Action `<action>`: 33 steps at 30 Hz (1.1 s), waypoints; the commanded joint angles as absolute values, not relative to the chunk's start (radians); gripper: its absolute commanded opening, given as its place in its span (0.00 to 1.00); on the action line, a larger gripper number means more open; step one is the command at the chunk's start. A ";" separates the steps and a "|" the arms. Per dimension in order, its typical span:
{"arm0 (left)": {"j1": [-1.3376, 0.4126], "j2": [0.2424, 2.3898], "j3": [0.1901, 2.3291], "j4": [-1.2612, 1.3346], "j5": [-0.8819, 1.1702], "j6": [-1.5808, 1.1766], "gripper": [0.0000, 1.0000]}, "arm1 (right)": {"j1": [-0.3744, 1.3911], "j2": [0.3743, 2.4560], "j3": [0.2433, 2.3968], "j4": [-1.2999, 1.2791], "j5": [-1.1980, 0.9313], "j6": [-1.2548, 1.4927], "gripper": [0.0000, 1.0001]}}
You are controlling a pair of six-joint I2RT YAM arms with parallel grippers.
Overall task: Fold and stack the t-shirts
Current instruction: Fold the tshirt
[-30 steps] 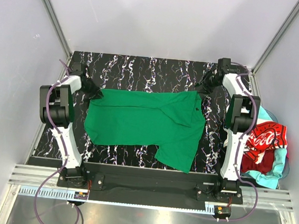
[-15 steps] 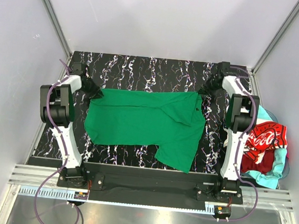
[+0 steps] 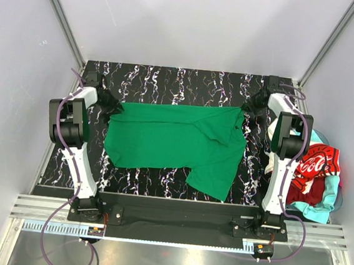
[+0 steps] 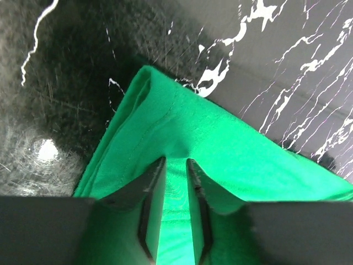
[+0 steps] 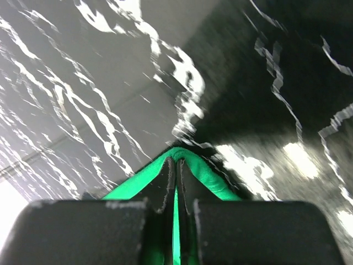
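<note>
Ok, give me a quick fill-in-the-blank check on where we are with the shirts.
1. The spread shirt on the table is ____ in colour.
2. The right gripper is ____ on its far right corner.
3. The pile of shirts sits off the table's ____ edge.
4. The pile's top shirt, with white script, is ____.
Missing words: green; shut; right; red.

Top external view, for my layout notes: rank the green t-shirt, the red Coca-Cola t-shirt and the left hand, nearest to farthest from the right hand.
1. green t-shirt: its far right corner is pinched in the right hand.
2. red Coca-Cola t-shirt: past the right edge of the table.
3. left hand: across the table, slightly open over the shirt's far left corner.
</note>
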State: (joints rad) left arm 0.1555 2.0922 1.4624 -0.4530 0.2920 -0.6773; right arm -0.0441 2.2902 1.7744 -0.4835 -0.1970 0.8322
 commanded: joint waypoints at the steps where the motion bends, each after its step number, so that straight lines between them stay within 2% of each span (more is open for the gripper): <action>1: 0.161 2.105 1.515 -0.448 0.261 -0.628 0.32 | -0.052 2.328 1.891 -0.471 -0.181 0.815 0.00; 3: 0.160 2.097 1.563 -0.469 0.261 -0.614 0.39 | -0.051 2.361 1.961 -0.509 -0.199 0.796 0.00; 6: 0.160 2.060 1.612 -0.505 0.236 -0.585 0.42 | -0.052 2.411 2.096 -0.614 -0.218 0.738 0.03; 8: 0.160 2.017 1.612 -0.517 0.222 -0.575 0.41 | -0.052 2.443 2.188 -0.705 -0.222 0.720 0.17; 10: 0.161 1.984 1.571 -0.514 0.225 -0.580 0.41 | -0.051 2.474 2.308 -0.833 -0.221 0.674 0.24; 11: 0.160 1.952 1.548 -0.502 0.229 -0.581 0.41 | -0.051 2.474 2.330 -0.886 -0.212 0.663 0.34; 14: 0.163 1.915 1.462 -0.474 0.255 -0.598 0.41 | -0.049 2.425 2.338 -0.942 -0.200 0.620 0.52; 22: 0.166 1.881 1.309 -0.374 0.325 -0.660 0.37 | -0.038 2.100 1.967 -0.850 -0.222 0.583 0.54; 25: 0.164 1.908 1.301 -0.299 0.368 -0.650 0.28 | -0.031 2.014 1.833 -0.801 -0.300 0.580 0.50; 26: 0.166 1.916 1.301 -0.293 0.371 -0.646 0.28 | -0.026 1.993 1.800 -0.801 -0.308 0.575 0.49; 33: 0.176 1.982 1.327 -0.437 0.233 -0.591 0.27 | 0.035 1.826 1.489 -0.759 -0.353 0.528 0.47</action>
